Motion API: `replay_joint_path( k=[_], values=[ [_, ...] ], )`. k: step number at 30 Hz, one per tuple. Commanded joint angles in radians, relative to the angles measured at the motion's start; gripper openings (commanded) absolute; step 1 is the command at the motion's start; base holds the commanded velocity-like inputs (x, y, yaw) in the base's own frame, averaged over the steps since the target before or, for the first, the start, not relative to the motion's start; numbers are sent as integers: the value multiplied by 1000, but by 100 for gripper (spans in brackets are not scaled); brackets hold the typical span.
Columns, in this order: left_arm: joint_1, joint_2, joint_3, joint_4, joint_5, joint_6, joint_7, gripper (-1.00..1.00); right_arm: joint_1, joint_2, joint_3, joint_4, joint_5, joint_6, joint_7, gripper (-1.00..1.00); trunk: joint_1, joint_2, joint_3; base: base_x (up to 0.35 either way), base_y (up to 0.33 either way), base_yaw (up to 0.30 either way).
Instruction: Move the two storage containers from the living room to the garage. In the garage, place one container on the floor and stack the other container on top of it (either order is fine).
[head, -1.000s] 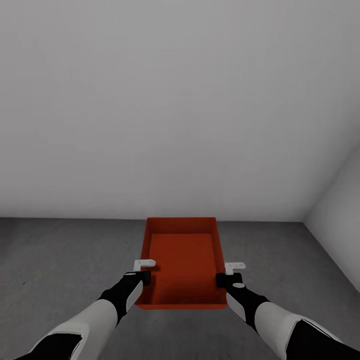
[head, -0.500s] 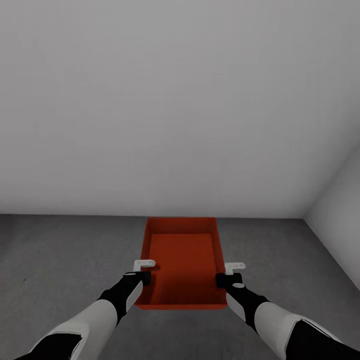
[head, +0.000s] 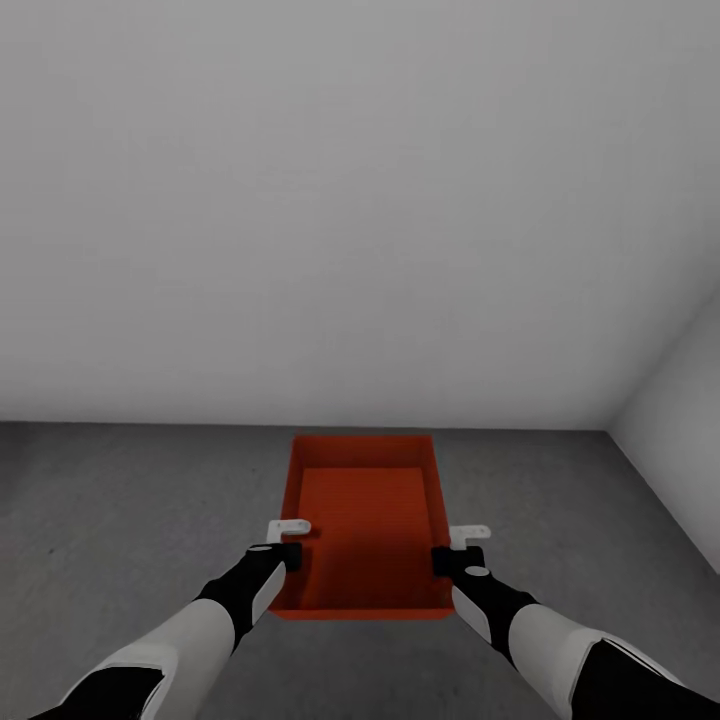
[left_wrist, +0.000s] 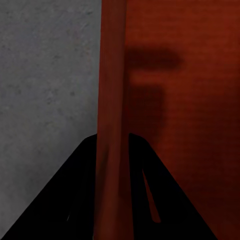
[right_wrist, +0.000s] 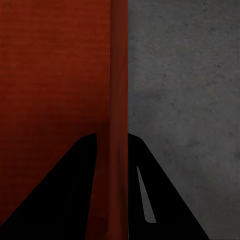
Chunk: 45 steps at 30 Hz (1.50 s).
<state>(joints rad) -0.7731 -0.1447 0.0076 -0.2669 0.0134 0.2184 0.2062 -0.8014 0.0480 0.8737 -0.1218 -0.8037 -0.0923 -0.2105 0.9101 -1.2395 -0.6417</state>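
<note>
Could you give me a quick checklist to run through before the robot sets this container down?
1. Left gripper clamped on the storage container wall: ok, wall sits between the jaws in the left wrist view.
2. Right gripper clamped on the opposite wall: ok.
3. Container held level: ok, looks even in the head view.
4. Concrete floor beneath: ok, garage floor.
5. Container clear of the wall ahead: ok.
6. Second container's whereabouts: cannot tell.
</note>
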Motion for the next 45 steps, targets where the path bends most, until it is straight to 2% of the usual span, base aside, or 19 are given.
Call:
replay_joint_path(
  k=[1,13,45],
  values=[
    [0,32,-10,-3,-21,9,18,-100,-1,-11,-2,36,-12,-6,-7,-100,0,-1,-2,0,0,0],
    [0,32,-11,-4,-21,10,18,-100,-2,-11,-3,36,-12,-6,-7,-100,0,-1,-22,0,0,0],
    [0,32,-10,-3,-21,15,19,-100,-2,-11,-2,36,-12,-6,-7,-100,123,-225,-174,0,0,0]
  ],
)
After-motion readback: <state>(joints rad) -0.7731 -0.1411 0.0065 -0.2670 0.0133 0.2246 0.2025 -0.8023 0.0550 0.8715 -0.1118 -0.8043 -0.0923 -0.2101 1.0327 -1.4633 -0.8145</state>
